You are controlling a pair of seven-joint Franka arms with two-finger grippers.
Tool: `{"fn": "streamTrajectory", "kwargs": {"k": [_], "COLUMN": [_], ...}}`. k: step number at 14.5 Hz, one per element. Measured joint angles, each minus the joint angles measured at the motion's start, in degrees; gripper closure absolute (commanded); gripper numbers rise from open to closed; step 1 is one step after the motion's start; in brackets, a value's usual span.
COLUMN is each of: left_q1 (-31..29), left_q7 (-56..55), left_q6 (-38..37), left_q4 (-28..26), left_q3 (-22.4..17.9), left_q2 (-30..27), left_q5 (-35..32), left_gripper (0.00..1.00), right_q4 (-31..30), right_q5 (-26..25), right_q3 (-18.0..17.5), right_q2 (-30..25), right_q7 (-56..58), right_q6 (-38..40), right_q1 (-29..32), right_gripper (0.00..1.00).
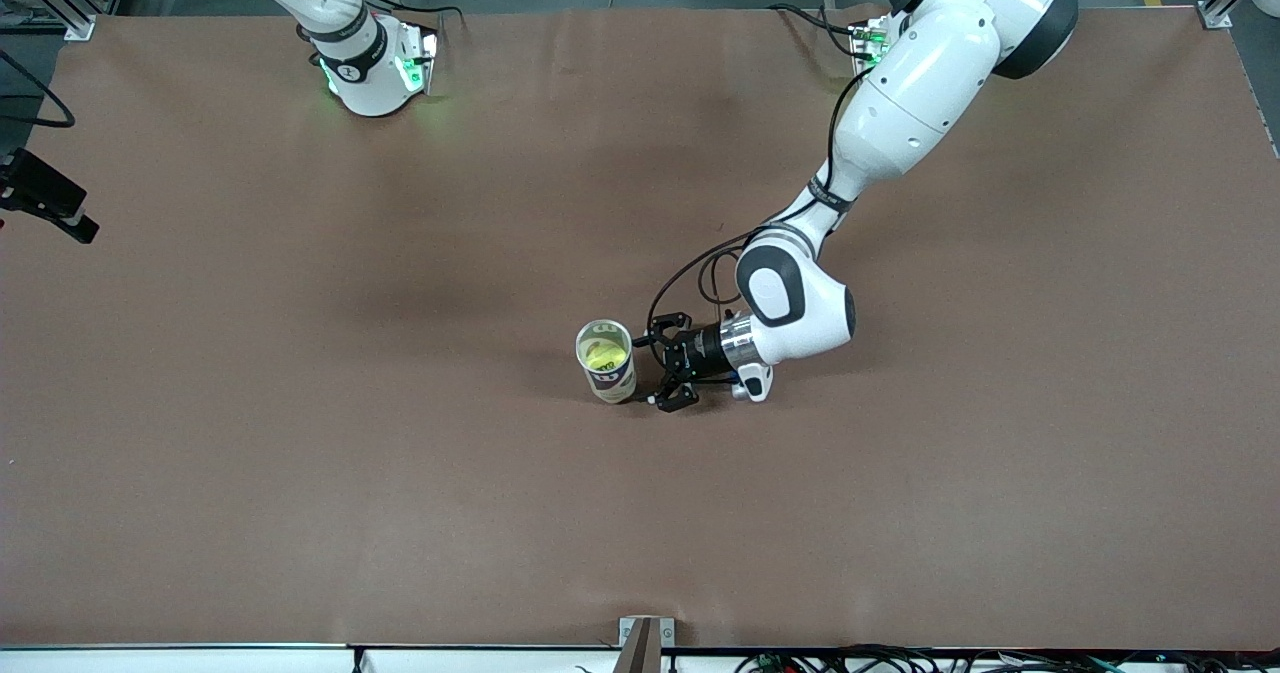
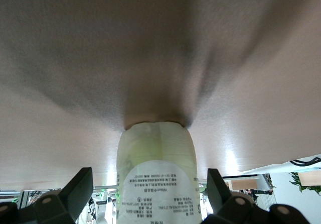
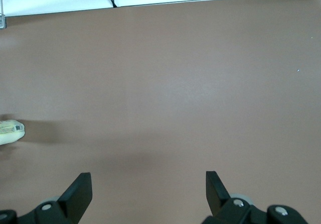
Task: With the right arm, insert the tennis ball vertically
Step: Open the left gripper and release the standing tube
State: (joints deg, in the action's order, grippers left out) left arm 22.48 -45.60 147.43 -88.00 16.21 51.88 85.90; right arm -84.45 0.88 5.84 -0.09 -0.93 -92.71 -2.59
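Note:
A clear tube can (image 1: 606,363) stands upright on the brown table near its middle, mouth up. A yellow-green tennis ball (image 1: 601,356) sits inside it. My left gripper (image 1: 655,363) lies low and level beside the can, open, with the can between its fingertips and a gap on each side. The left wrist view shows the can's white label (image 2: 158,184) between the two dark fingers (image 2: 75,191). My right gripper (image 3: 149,191) is open and empty over bare table; it is at the left edge of the front view. A pale labelled end (image 3: 11,132) shows at the edge of the right wrist view.
The right arm's base (image 1: 365,63) stands at the table's back edge. A black device (image 1: 45,198) juts over the table edge at the right arm's end. The left arm's cable (image 1: 700,273) loops above the table beside its wrist.

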Motion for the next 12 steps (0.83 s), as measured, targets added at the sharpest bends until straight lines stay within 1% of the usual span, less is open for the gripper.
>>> {"fn": "streamTrajectory", "kwargs": {"k": [3, 6, 7, 9, 12], "left_q1": [-0.74, -0.93, -1.24, -2.06, -2.64], "left_q7": [0.61, 0.68, 0.7, 0.62, 0.56], "left_q6": [-0.31, -0.28, -0.27, -0.28, -0.33], "left_q4": [-1.29, -3.99, -5.32, -8.63, -11.93], "left_q3": [-0.02, -0.11, -0.27, -1.02, -3.59], "left_q2": [-1.06, -3.47, -4.74, -7.86, -12.2], "left_q5": [-0.49, -5.14, -7.49, -14.33, -26.92], "left_gripper": [0.0, 0.0, 0.0, 0.0, 0.0], "right_q4": [0.0, 0.0, 0.0, 0.0, 0.0], "right_q5": [-0.11, -1.13, -1.18, -1.24, -1.27], "right_q3": [0.0, 0.0, 0.0, 0.0, 0.0], "right_q2": [0.23, 0.52, 0.57, 0.58, 0.59], "right_q7": [0.54, 2.9, 3.16, 3.41, 3.49], "right_q6": [0.11, 0.13, 0.14, 0.17, 0.21], "right_q1": [0.0, 0.0, 0.0, 0.0, 0.0], "right_gripper": [0.0, 0.0, 0.0, 0.0, 0.0]}}
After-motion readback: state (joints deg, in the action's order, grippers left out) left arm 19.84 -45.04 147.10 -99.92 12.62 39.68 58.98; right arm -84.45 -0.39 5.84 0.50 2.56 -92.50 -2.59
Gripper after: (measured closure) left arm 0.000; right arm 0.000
